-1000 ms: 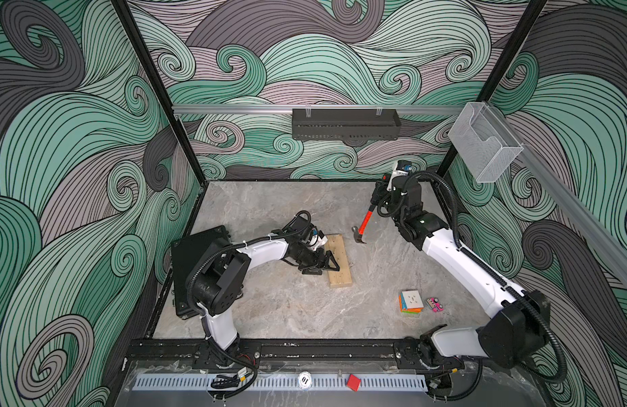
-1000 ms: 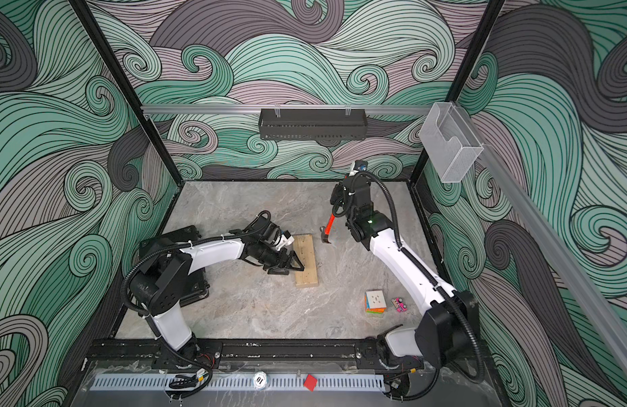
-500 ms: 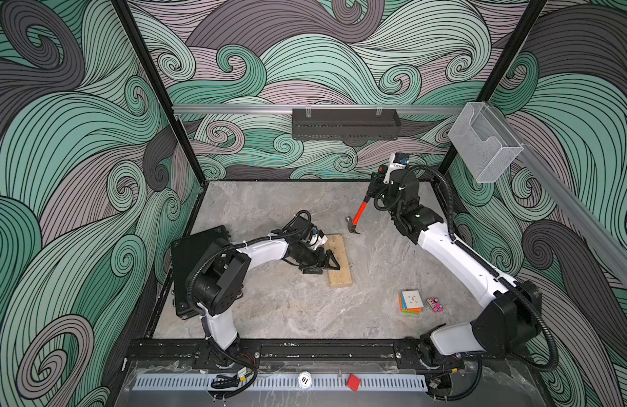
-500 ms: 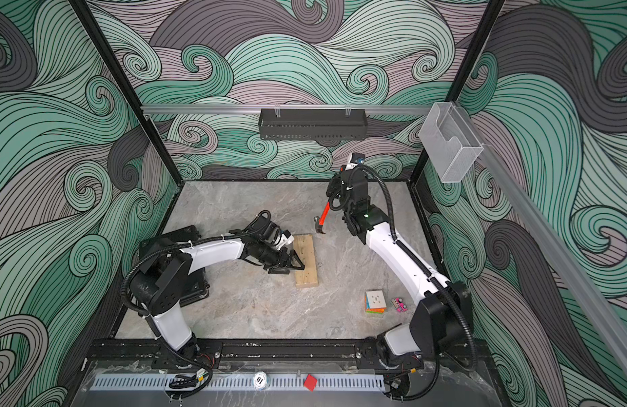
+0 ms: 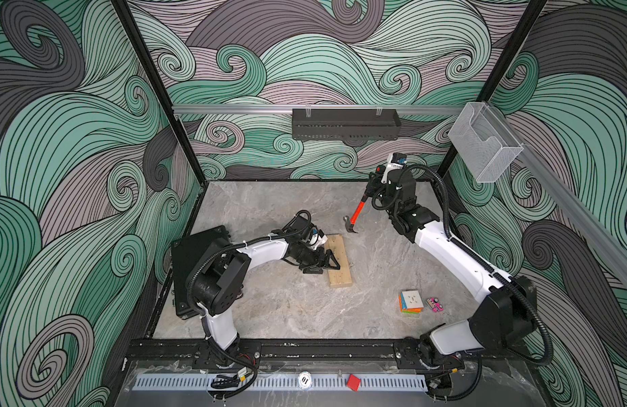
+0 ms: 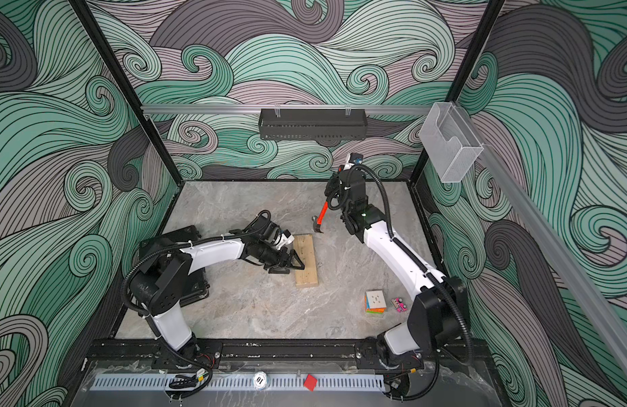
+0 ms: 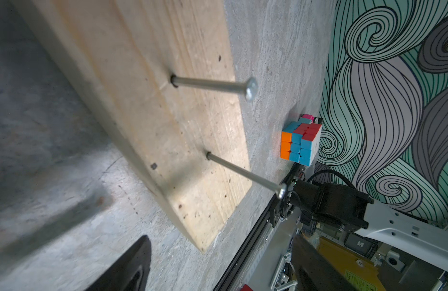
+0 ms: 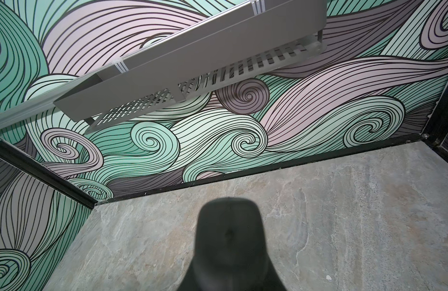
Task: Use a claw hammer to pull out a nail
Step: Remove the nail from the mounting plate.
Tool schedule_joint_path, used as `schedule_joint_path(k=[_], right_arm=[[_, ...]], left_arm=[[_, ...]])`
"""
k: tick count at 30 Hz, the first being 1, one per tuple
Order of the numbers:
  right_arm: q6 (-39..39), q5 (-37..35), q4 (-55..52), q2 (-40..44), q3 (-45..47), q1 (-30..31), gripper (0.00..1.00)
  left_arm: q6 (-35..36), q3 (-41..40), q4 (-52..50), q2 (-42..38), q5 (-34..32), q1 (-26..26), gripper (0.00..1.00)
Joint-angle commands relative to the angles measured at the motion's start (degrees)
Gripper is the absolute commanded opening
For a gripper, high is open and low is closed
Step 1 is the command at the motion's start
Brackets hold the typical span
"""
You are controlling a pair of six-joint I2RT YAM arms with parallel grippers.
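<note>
My right gripper (image 5: 371,188) clamps the claw hammer (image 5: 356,213) by its handle, with the head hanging below the jaws. My left gripper (image 5: 322,266), jaws spread, hovers at the board (image 5: 340,280) without holding it. Two nails (image 7: 212,84) stand ahead of it.

Both top views sit high out front, looking steeply down on the whole table (image 5: 287,310) — near twins. Left wrist cam hugs the wooden board (image 7: 142,100), which they share; right wrist faces the back wall (image 8: 192,151) past the claw hammer (image 8: 230,239).

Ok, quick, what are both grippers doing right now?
Left gripper: open, fingers spread at the wooden board's edge, holding nothing.
Right gripper: closed on the claw hammer's black handle end.
</note>
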State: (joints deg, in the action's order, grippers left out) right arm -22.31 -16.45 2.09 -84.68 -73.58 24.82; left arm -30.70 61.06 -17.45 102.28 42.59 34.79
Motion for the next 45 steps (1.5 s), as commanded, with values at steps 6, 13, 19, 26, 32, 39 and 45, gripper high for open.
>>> schedule_joint_path(k=[6, 13, 19, 26, 32, 39, 45], right_arm=[[-2.0, -1.6, 9.8, -0.8, -1.6, 0.5, 0.06], [-2.2, -2.4, 12.3, -1.9, -0.8, 0.7, 0.07], [-2.6, -1.6, 12.3, -3.4, -1.9, 0.8, 0.07], [-2.6, -2.7, 15.1, -4.7, -1.1, 0.9, 0.07], [-2.5, -2.5, 16.1, -6.6, -2.2, 1.1, 0.07], [-2.3, -2.5, 17.4, -9.1, -2.8, 2.1, 0.07], [-0.7, -4.4, 19.4, -10.5, -2.9, 3.9, 0.07]], left_arm=[[0.1, 0.7, 0.0, -0.1, -0.4, 0.1, 0.84], [0.7, 1.2, -1.0, -0.2, -0.9, 0.1, 0.84], [1.0, 1.3, -1.4, -0.3, -1.1, -0.1, 0.84], [1.2, 1.7, -1.8, -0.6, -1.3, -0.2, 0.84], [1.2, 1.7, -2.0, -0.5, -1.4, -0.3, 0.84], [1.1, 1.8, -2.1, -0.3, -1.4, -0.5, 0.84], [1.2, 2.6, -4.4, 0.9, -3.5, -0.5, 0.83]])
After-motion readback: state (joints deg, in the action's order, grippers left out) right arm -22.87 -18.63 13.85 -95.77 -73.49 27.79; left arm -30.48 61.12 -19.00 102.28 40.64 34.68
